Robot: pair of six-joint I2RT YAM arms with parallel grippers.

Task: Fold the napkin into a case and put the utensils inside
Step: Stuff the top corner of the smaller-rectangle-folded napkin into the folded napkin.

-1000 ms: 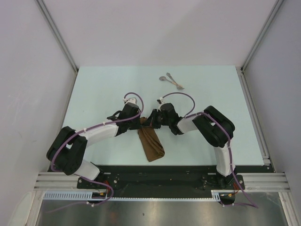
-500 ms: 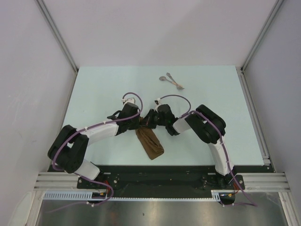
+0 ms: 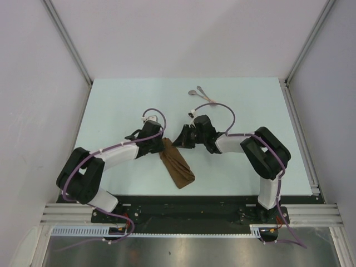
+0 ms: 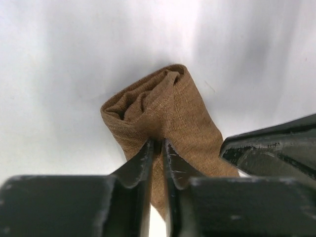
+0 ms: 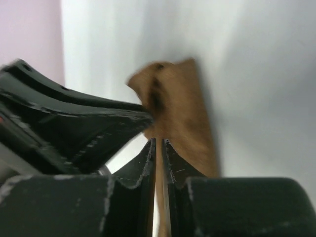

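The brown napkin (image 3: 177, 167) lies folded into a narrow strip, running from between the two grippers toward the near edge. My left gripper (image 3: 162, 143) sits at the strip's far end. In the left wrist view its jaws (image 4: 158, 143) stand a thin slit apart with the napkin (image 4: 163, 108) just beyond the tips. My right gripper (image 3: 181, 140) is just right of that end. Its jaws (image 5: 158, 141) are shut, the napkin (image 5: 180, 98) blurred beyond them and nothing gripped. The two silvery utensils (image 3: 203, 95) lie crossed at the far middle.
The right gripper's black finger (image 4: 271, 148) shows at the lower right of the left wrist view. The left gripper's body (image 5: 74, 123) fills the left of the right wrist view. White walls and metal rails (image 3: 297, 119) bound the pale table (image 3: 117, 105).
The right arm has swung back to the right and its gripper has drawn a little away from the napkin's end. The left gripper has stayed at the cloth. Its jaws have parted slightly.
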